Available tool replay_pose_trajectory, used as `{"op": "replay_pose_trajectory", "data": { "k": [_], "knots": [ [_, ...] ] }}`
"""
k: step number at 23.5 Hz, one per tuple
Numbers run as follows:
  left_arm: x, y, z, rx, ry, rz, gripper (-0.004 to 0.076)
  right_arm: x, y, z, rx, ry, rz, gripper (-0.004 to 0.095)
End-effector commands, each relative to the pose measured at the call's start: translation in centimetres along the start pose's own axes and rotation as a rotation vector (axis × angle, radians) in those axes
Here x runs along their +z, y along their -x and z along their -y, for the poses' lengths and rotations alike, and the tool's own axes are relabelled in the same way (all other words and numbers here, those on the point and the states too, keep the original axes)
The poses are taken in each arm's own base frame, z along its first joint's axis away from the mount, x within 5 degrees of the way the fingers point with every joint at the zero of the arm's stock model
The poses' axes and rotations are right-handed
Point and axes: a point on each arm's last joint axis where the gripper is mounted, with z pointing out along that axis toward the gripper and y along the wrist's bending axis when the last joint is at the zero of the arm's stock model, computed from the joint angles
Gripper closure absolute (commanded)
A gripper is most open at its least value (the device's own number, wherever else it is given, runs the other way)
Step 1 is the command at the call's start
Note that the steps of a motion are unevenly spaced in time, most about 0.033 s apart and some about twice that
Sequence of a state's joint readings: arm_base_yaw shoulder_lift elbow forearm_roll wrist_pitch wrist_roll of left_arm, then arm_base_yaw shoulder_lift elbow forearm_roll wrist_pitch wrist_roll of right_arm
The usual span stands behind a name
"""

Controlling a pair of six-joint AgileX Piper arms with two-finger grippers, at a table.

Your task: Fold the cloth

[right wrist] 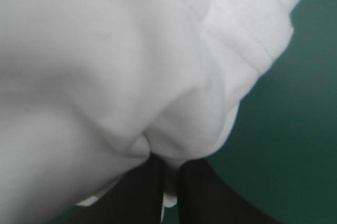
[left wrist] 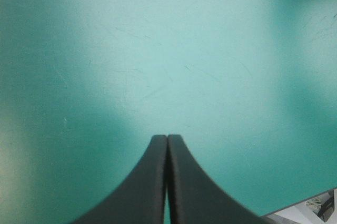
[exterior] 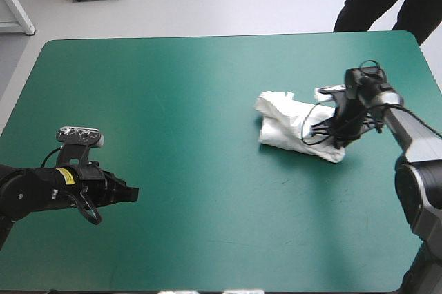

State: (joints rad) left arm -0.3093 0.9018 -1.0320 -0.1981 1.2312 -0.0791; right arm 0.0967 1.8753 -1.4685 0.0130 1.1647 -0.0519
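Lying on the right half of the teal-green bench [exterior: 173, 87], well short of its right edge and about midway between the near and far edges, is the white T-shirt [exterior: 286, 125]. It is a loose, rumpled bundle with no sleeve or neckline clearly laid out. Its long axis runs on a diagonal, from a far end toward the bench's middle to a near end toward the right edge.

The right end effector [right wrist: 168, 161] is at that near right end. Its black fingers are all but closed, with a fold of the white cloth pinched between them. The left end effector [left wrist: 167, 139] hangs over bare cover at the near left, well apart from the shirt, fingers pressed together and holding nothing.

Judging by the creased heap, no neat fold is done yet. Spreading and all the folding seem to remain.
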Motion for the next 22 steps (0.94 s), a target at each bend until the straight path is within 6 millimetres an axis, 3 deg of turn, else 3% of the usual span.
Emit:
{"op": "replay_pose_trajectory", "data": {
  "k": [1, 4, 8, 12, 18, 22],
  "knots": [
    [-0.9, 0.5, 0.3, -0.003, -0.019, 0.068, 0.0733, -3.8, -2.7, 5.2, 0.122, -0.068, 0.097, 0.0925],
    [-0.9, 0.5, 0.3, -0.003, -0.019, 0.068, 0.0733, -5.0, -5.3, 11.6, 0.32, -0.105, 0.139, 0.0925],
    [-0.9, 0.5, 0.3, -0.001, -0.019, 0.068, 0.0733, -5.2, -7.9, 16.8, 0.48, -0.137, 0.136, 0.0925],
    [-0.9, 0.5, 0.3, -0.001, -0.02, 0.074, 0.0733, -5.3, -8.9, 18.4, 0.515, -0.171, 0.134, 0.0925],
    [-0.9, 0.6, 0.3, -0.001, -0.02, 0.078, 0.0733, -5.3, -8.5, 18.2, 0.532, -0.13, 0.171, 0.0913],
    [-0.9, 0.6, 0.3, -0.001, -0.02, 0.078, 0.0733, -5.3, -8.6, 18.1, 0.543, -0.124, 0.162, 0.0714]
  ]
}}
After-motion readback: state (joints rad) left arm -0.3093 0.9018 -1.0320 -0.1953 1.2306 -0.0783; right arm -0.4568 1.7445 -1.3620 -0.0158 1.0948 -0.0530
